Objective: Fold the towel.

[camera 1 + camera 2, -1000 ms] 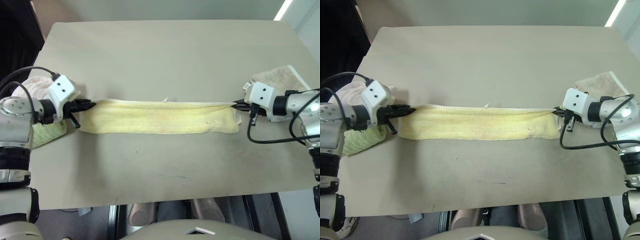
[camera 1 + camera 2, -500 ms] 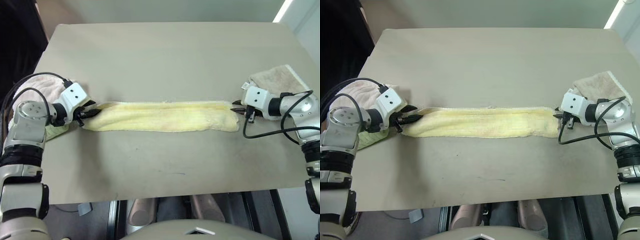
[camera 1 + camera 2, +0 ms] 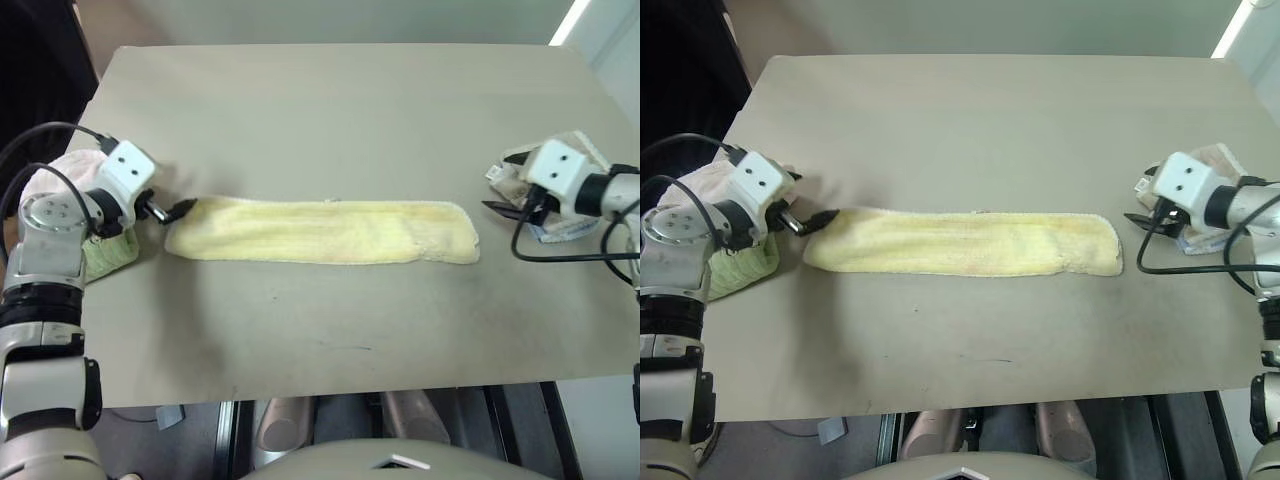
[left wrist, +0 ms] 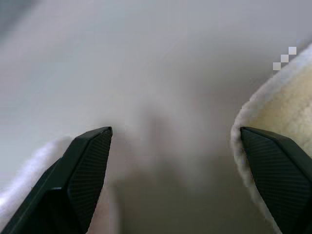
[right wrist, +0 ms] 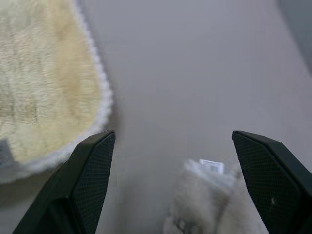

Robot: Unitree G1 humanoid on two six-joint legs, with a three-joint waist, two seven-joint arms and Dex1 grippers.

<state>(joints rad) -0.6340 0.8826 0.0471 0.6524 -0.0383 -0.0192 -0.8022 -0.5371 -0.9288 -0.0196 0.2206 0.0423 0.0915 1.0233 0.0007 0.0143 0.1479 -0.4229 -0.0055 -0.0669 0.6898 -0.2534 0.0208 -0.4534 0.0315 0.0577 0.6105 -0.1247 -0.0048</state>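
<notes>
Beige table (image 3: 330,120) had the towel (image 3: 320,231) lying as one long folded strip; both claws, left claw (image 3: 172,210) and right claw (image 3: 512,208), were spread apart and empty, so I'd guess crosswise folds were left.

small white tag (image 5: 211,166) on beige towel (image 5: 204,204), print unreadable

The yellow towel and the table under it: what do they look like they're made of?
The towel looks like soft terry cloth: fuzzy matte pile, a paler looped hem at its end, limp folded shape. The table seems a smooth, matte beige board, perhaps laminate or painted wood; it shows faint scuffs and no grain, so which is unclear.
</notes>
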